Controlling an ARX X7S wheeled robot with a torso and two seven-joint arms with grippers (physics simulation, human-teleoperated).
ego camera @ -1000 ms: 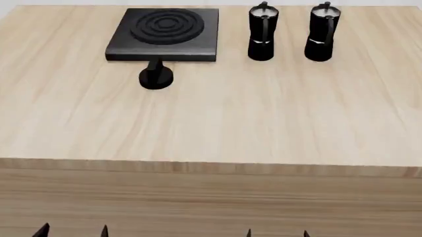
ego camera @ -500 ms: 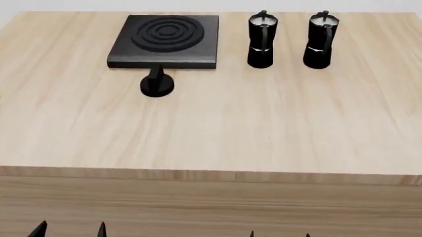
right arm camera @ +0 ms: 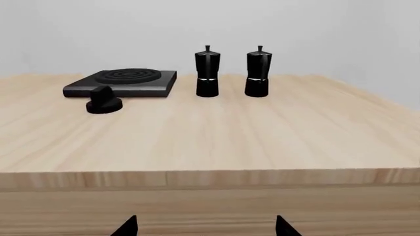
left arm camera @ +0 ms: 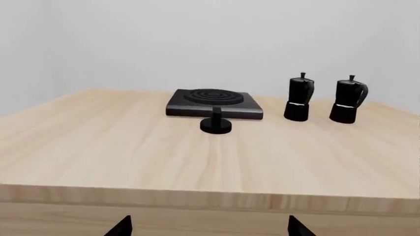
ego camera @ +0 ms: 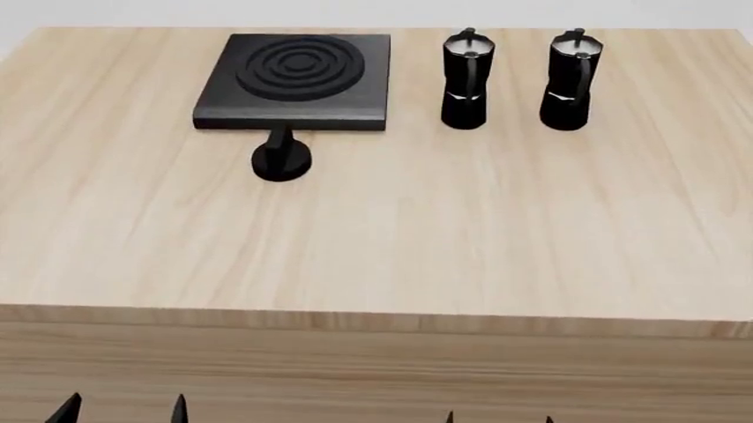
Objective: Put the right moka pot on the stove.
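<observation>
Head view has risen, so black faceted right moka pot sits lower in view; both end effectors open, empty, below bench.

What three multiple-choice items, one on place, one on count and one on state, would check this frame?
1. Where is the small round knob?
A. on the stove
B. on the table in front of the stove
C. between the pots

2. How many moka pots stand on the table?
A. one
B. two
C. three

3. What is the state of the right moka pot?
A. upright on the table, untouched
B. held by the right tool
C. on the burner

Key: 1 B, it sits just before the stove edge. 2 B, the left moka pot and the right one. 3 A, the left tool and right tool are below the near table edge.
</observation>
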